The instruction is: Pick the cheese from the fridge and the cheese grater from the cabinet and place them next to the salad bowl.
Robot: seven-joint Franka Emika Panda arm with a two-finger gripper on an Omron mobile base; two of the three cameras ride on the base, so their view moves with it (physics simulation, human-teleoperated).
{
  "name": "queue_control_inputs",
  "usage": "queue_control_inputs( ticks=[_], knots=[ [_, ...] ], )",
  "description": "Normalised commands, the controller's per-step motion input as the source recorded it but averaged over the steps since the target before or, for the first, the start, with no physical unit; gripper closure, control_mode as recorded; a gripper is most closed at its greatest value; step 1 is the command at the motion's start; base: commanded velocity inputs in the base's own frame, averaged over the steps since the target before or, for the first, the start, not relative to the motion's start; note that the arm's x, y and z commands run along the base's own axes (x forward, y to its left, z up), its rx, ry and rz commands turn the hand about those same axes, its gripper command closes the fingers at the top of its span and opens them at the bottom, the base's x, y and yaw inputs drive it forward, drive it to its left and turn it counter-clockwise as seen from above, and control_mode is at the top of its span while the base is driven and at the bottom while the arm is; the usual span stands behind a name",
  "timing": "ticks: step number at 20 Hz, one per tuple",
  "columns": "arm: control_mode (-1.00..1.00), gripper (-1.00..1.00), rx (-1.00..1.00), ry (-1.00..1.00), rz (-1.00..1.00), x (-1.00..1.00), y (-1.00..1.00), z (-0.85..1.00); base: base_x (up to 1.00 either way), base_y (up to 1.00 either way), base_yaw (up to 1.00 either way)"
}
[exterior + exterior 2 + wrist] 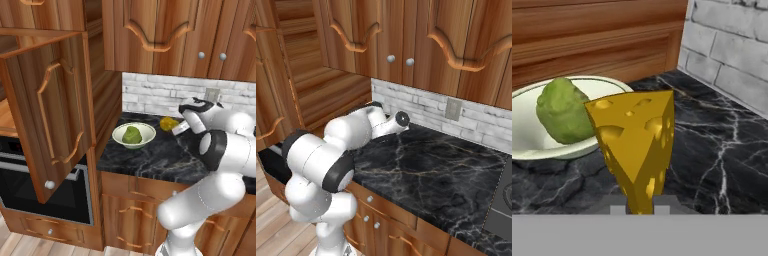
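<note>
Cheese (637,145) sits clamped at its narrow lower end in the gripper (638,209), just beside the bowl (532,135) over the counter (712,150). Judge it light, stiff, slightly slick; you want flat faces under the pads, not the taper.

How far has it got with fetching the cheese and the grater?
The cheese is out of the fridge: the gripper holds it just above the dark counter, beside the salad bowl, not yet set down. A cabinet door stands open. The grater is left to fetch and place.
</note>
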Motion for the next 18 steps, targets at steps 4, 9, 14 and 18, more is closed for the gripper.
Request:
queue_control_inputs(
  ticks=[4, 9, 14, 18],
  knots=[
    [-1.00, 1.00, 0.00, 0.07, 0.00, 0.37, 0.00, 0.00, 0.00, 0.00, 0.00],
    [-1.00, 1.00, 0.00, 0.03, 0.00, 0.34, 0.00, -0.08, 0.00, 0.00, 0.00],
    [-1.00, 1.00, 0.00, 0.01, 0.00, 0.33, 0.00, -0.25, 0.00, 0.00, 0.00],
    [-1.00, 1.00, 0.00, 0.00, 0.00, 0.15, 0.00, -0.53, 0.00, 0.00, 0.00]
  ],
)
